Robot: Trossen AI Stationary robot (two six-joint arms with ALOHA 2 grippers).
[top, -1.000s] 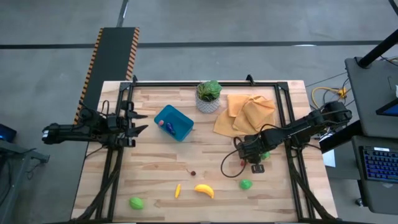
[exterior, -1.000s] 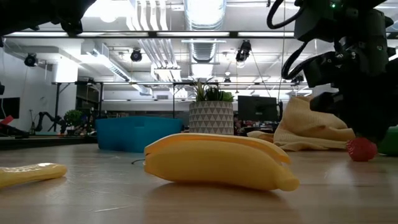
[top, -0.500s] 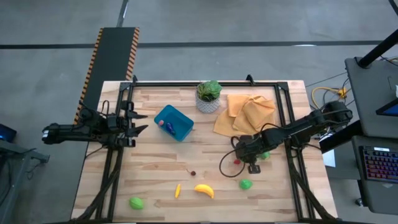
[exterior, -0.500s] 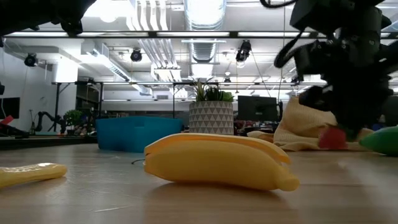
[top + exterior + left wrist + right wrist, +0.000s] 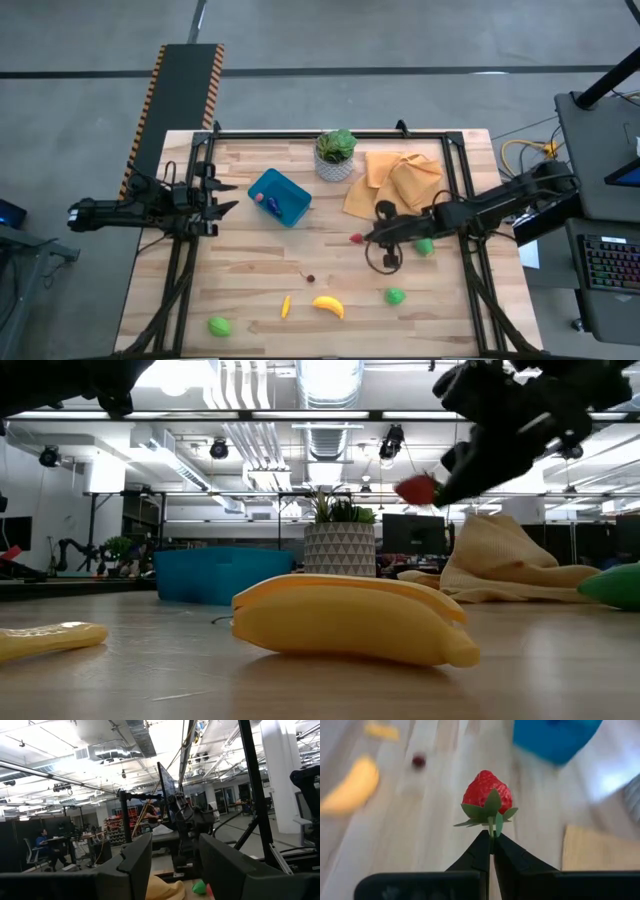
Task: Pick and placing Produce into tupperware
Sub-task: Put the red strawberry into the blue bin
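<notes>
A small red strawberry with green leaves hangs in the air right of the table's middle, and my right gripper is shut on it. The blue tupperware stands on the table to the far left of it, with small pieces inside. On the near half of the table lie a yellow banana, a small yellow piece, a brown bit and green pieces. My left gripper waits open at the table's left edge. My right gripper pinches the strawberry's thin green stem between the tips of its two fingers. The fingers come from the table's right, slanting steeply downward. The strawberry sticks out beyond the fingertips, lifted well clear of the table.
A potted plant stands at the far middle, with an orange-yellow cloth crumpled to its right. A black frame rail runs along the table's right side. Bare wood lies between the strawberry and the tupperware.
My right gripper has risen from the table and tipped from pointing steeply down to about halfway to level, swinging its fingertips toward the table's left. The strawberry has come up with it, from beside the table's surface to well above it.
</notes>
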